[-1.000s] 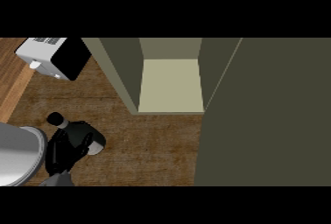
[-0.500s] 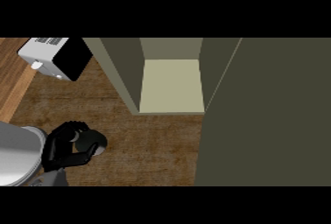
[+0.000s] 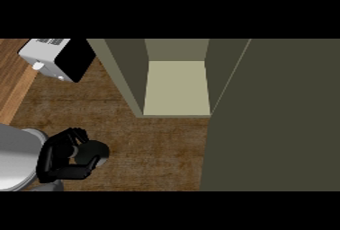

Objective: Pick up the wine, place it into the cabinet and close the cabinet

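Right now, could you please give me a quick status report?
Left hand curled round the wine, low left. Right hand out of view. Cabinet open, wine not yet inside. Nothing seen between.

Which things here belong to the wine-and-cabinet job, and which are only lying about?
Job: wine, held in the left hand; open cabinet; door.
Lying about: white and black appliance, back left on the counter.

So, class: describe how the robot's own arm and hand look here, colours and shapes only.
Only the left arm shows, at lower left. Its upper part is smooth, rounded, light grey. The left hand is black, with chunky fingers and a thumb. No cables or markings visible. The right hand is out of view.
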`<state>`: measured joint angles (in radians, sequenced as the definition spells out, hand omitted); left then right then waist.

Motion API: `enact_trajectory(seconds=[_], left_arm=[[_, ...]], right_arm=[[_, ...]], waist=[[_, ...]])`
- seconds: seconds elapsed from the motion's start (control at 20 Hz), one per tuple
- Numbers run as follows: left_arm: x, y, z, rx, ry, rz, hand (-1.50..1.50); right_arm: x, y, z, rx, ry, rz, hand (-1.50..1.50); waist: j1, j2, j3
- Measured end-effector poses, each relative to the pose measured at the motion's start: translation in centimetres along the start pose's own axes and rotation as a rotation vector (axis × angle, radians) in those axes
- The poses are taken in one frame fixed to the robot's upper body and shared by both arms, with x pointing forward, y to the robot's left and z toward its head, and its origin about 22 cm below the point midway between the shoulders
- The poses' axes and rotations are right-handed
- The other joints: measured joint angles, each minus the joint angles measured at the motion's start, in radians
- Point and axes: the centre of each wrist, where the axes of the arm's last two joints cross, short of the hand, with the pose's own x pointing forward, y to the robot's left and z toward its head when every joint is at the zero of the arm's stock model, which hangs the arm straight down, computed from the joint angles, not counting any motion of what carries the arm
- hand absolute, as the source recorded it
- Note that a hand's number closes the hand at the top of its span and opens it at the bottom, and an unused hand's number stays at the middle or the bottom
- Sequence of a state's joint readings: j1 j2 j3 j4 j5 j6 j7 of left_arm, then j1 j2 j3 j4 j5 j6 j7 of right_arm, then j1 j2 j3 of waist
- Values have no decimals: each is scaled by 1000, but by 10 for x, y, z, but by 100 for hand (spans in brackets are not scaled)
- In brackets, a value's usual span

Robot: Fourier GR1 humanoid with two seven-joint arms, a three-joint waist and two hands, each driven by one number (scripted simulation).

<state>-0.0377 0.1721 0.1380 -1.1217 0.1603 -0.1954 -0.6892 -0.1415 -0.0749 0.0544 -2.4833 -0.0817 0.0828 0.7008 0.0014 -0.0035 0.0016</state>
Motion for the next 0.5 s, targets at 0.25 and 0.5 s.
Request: enact_trajectory(seconds=[0.25,0.5], left_arm=[[26,-13,-5,-22,-55,47,150],[56,-33,-13,-72,-58,106,150]], right_arm=[[-2,-1,2,-1,-1,-3,-150],[-5,4,3,15,4,-21,-150]], waist=[[1,0,-1],[0,0,-1]])
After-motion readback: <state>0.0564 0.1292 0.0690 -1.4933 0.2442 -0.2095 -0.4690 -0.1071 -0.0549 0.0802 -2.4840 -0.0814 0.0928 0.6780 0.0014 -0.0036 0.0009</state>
